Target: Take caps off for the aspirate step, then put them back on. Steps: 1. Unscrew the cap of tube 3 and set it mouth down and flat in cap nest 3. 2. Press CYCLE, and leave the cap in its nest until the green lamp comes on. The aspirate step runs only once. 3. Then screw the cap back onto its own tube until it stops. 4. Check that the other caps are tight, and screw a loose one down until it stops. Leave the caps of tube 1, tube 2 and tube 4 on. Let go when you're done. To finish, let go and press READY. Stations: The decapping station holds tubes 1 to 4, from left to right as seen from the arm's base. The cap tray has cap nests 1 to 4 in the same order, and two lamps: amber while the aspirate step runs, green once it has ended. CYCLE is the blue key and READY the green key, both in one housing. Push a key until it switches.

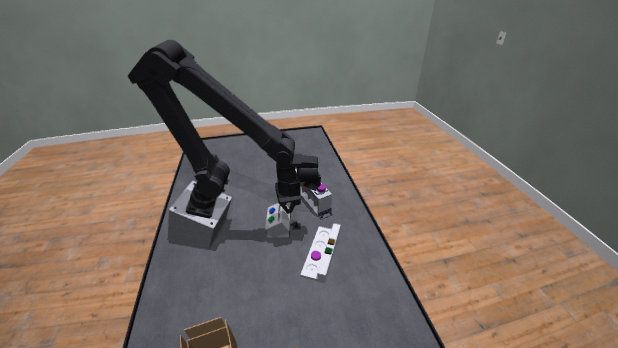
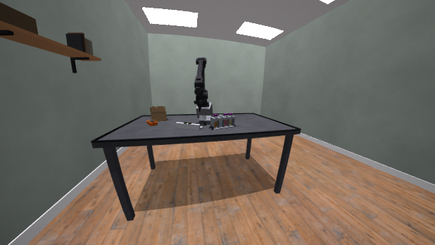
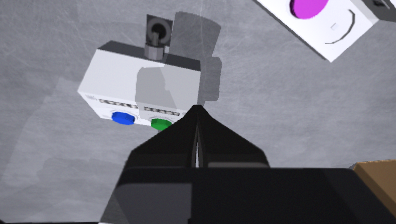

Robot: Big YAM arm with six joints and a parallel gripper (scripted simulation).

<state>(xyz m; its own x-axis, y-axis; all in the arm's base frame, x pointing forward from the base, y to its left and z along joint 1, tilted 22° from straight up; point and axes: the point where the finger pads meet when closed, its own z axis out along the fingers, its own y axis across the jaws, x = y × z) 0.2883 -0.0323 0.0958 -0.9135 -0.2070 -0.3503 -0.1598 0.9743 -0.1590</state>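
Note:
My gripper (image 3: 197,111) is shut and empty, and hangs just above the white key housing (image 3: 145,90). In the wrist view its tips sit close to the right of the green READY key (image 3: 161,124), with the blue CYCLE key (image 3: 123,118) further left. In the top view the gripper (image 1: 289,210) is over the housing (image 1: 277,220). A purple cap (image 1: 316,255) lies in one nest of the white cap tray (image 1: 321,250). The decapping station (image 1: 317,200) stands behind it; one purple cap (image 1: 322,188) shows there and the arm hides the rest.
An amber lamp (image 1: 331,241) and a green lamp (image 1: 329,250) sit on the tray's edge. A cardboard box (image 1: 209,334) stands at the near table edge. A small orange object (image 2: 152,122) lies near it. The arm's base (image 1: 199,215) is left of the housing.

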